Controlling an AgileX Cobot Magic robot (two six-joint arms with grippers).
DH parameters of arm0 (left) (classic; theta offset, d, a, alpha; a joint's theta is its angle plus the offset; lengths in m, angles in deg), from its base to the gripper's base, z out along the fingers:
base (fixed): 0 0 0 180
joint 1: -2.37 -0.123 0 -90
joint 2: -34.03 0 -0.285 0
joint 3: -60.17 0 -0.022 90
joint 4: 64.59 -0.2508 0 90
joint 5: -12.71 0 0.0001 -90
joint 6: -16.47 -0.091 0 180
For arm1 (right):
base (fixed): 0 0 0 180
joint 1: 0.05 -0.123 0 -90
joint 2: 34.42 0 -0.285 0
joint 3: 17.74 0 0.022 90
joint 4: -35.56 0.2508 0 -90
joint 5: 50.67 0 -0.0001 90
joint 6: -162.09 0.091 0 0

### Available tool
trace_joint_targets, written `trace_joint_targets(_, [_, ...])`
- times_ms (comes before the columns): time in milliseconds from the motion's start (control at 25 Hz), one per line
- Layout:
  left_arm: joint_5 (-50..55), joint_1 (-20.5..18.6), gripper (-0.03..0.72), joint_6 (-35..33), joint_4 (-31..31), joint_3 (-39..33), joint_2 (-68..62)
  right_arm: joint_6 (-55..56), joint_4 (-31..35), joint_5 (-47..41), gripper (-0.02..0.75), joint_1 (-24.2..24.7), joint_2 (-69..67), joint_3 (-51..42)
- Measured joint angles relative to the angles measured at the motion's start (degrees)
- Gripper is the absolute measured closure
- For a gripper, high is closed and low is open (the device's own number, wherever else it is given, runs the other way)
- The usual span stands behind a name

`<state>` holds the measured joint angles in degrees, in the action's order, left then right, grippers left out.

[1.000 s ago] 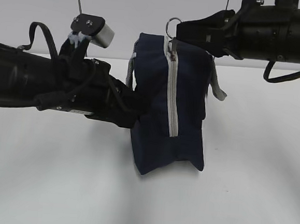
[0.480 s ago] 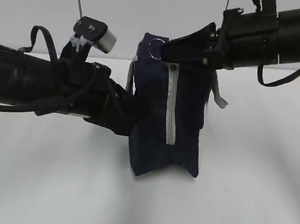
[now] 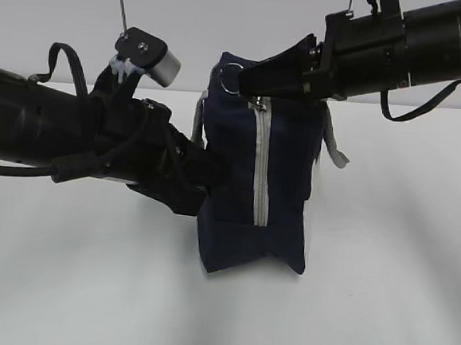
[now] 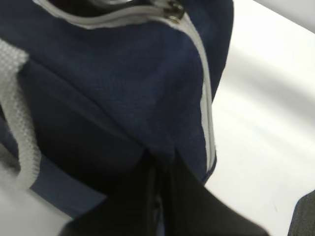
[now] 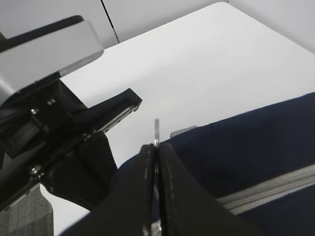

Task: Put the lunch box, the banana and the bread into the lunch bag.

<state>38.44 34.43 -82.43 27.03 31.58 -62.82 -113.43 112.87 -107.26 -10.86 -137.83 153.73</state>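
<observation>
Leftward across the lunch bag (image 3: 250, 182) went the right claw (image 3: 246, 79), unlabelled.

White table (image 3: 380, 296) before a pale wall (image 3: 51, 14), seen from the side.

The table is a plain, matt white surface that fills the lower part of the exterior view from left to right; soft grey shadows lie on it at the near centre and toward the left. Its far edge runs level across the scene, and behind it rises the light grey wall. Two thin dark wires (image 3: 121, 4) hang straight down in front of the wall, one at far left of centre and one at far right of centre. In the right wrist view the table's rounded far corner (image 5: 224, 6) shows against the wall.
</observation>
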Motion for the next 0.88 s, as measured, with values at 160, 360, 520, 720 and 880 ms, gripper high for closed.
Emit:
trace_joint_targets(160, [0.2, 0.0, 0.683, 0.0, -0.8, 0.0, 0.0, 1.4, 0.1, -0.1, 0.754, 2.3, -0.5, 0.3])
trace_joint_targets(360, [0.2, 0.0, 0.683, 0.0, -1.9, 0.0, 0.0, 2.1, 0.2, 0.0, 0.754, 3.8, -0.9, 0.3])
trace_joint_targets(520, [0.2, 0.0, 0.683, 0.0, -2.5, 0.0, 0.0, 2.6, 0.4, 0.1, 0.754, 3.9, -1.8, 0.7])
trace_joint_targets(720, [1.2, 0.0, 0.683, 0.0, -4.3, 0.0, 0.0, 3.8, 0.4, 0.2, 0.754, 3.9, -3.4, 2.8])
trace_joint_targets(880, [1.5, 0.0, 0.683, 0.1, -4.6, 0.0, 0.0, 4.6, 0.0, 0.4, 0.754, 3.9, -3.5, 4.1])
